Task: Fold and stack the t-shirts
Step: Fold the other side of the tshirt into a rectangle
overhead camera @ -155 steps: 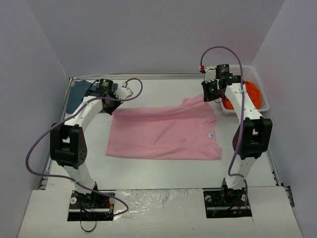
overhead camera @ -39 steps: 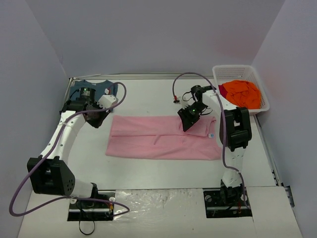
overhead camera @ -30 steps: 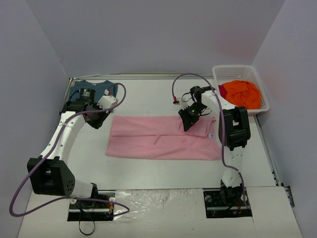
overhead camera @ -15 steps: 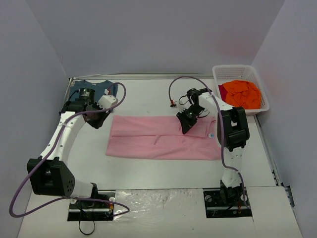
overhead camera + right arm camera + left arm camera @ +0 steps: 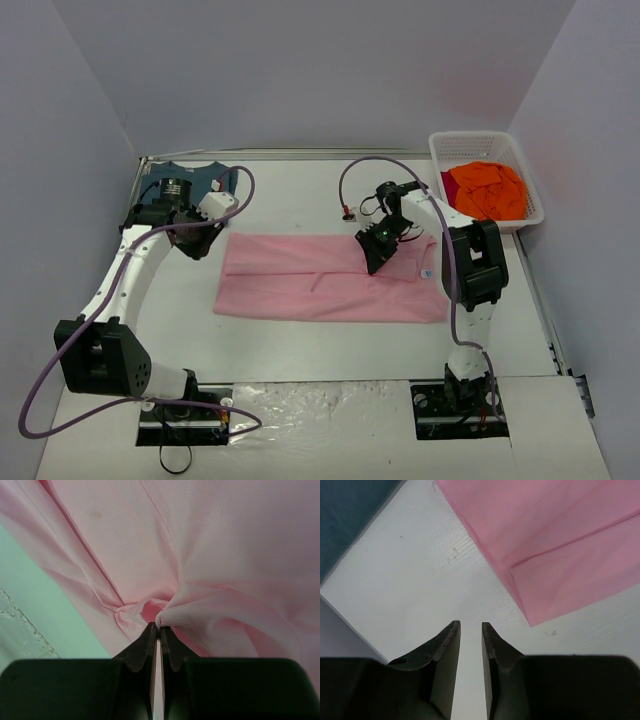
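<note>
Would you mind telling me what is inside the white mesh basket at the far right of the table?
A crumpled orange t-shirt fills the basket, a darker red bit at its left; anything beneath is covered.

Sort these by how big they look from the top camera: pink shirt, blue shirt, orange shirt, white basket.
1. pink shirt
2. white basket
3. orange shirt, bunched inside the basket
4. blue shirt, but the left arm hides part of it, so that spot is unsure.

No words or numbers can be read; the little tag [image 5: 427,273] on the pink t-shirt [image 5: 300,285] is too small.
</note>
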